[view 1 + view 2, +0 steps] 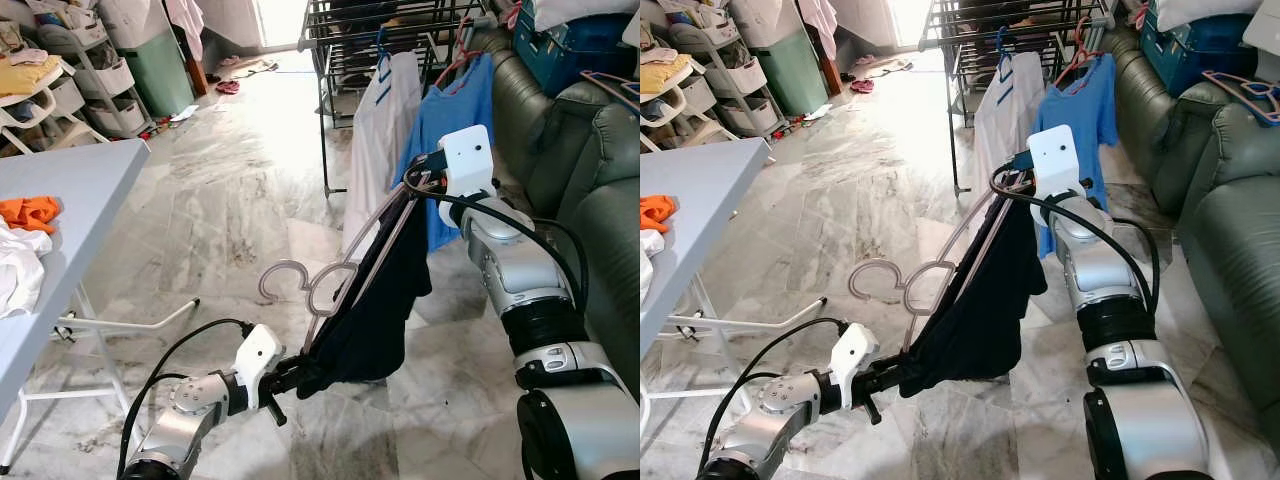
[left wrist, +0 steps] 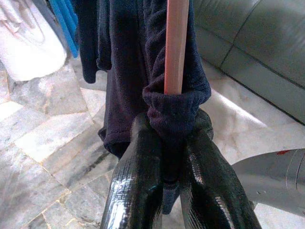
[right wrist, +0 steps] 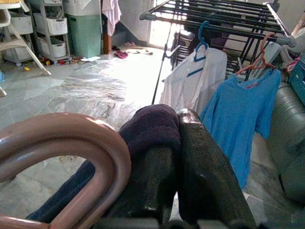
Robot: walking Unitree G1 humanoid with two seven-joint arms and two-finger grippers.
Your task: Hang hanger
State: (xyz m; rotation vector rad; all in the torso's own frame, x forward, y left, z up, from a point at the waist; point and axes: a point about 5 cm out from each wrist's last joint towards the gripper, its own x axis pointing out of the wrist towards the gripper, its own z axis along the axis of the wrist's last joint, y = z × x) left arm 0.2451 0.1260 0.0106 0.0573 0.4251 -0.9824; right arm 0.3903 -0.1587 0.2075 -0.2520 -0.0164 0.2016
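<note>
Left gripper (image 1: 290,372) is seen lowest and nearest in the head views, fingers clamped together on one end of the pinkish hanger (image 1: 330,275) through the cuff of the dark garment (image 1: 375,300). Left wrist view confirms it: cloth is bunched between the fingers (image 2: 138,186), and the hanger rod (image 2: 176,43) runs up out of the pinch.

Right gripper (image 1: 418,180) is held higher and further out, closed on the hanger's other end, again with dark fabric (image 3: 152,129) trapped under the fingers. Hanger is thus carried slanted between the two arms, low on the left and high on the right, with the garment draped below it. Two-point hold is judged to be there to keep the garment spread and stop it sliding off while being carried.

Hook (image 1: 285,275) is pointed sideways toward the grey table (image 1: 90,190), not upward, so a re-orientation is judged necessary before hanging.

Beyond, the black drying rack (image 1: 385,40) stands with a white shirt (image 1: 378,140) and a blue shirt (image 1: 455,130) already hung. Green sofa (image 1: 590,170) sits on the right.

Hard to make out: the right fingertips, hidden behind the white wrist housing in the head views; the hanger's full outline under the cloth; free rail space on the rack, cut off at the frame top.
</note>
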